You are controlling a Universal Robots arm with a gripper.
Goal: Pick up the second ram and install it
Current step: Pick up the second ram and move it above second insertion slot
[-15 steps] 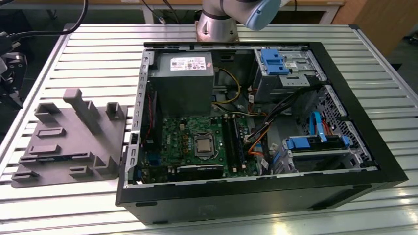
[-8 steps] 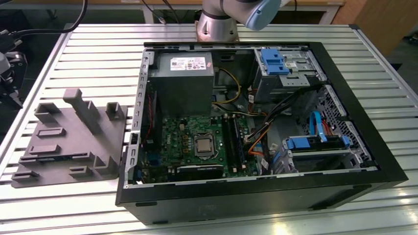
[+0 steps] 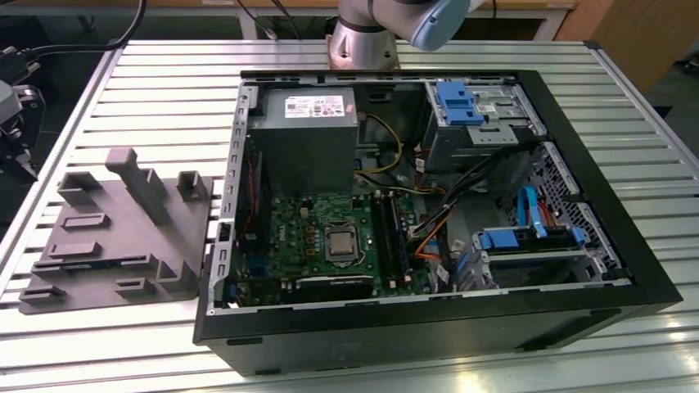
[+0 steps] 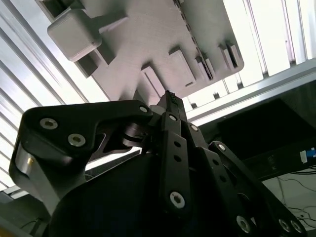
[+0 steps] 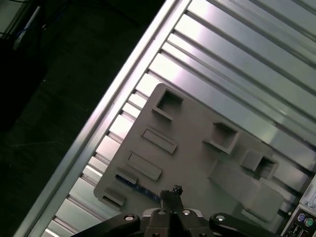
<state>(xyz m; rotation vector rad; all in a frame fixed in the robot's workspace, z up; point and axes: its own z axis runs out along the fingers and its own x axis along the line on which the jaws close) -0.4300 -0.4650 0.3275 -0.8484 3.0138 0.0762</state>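
Note:
The second ram (image 5: pixel 137 186) is a thin dark stick standing on edge in a slot of the grey holder tray (image 5: pixel 197 148), running inward from the tray side nearest the table edge. In the second wrist view it shows as a dark toothed strip (image 4: pixel 193 38) on the tray (image 4: pixel 133 34). My gripper (image 5: pixel 175 191) hangs above the tray, apart from it, close to one end of the stick. Its fingertips (image 4: pixel 171 98) are pressed together with nothing between them. In the exterior view the tray (image 3: pixel 120 237) lies to the left of the open computer case (image 3: pixel 611 237).
Inside the case sit the motherboard (image 3: pixel 317 221) with its long black slots (image 3: pixel 390 233), a grey power supply (image 3: pixel 306 123) and loose orange and yellow cables (image 3: pixel 428 237). The ribbed metal table (image 3: pixel 164 90) ends just beyond the tray, with dark floor (image 5: pixel 54 98) past its edge.

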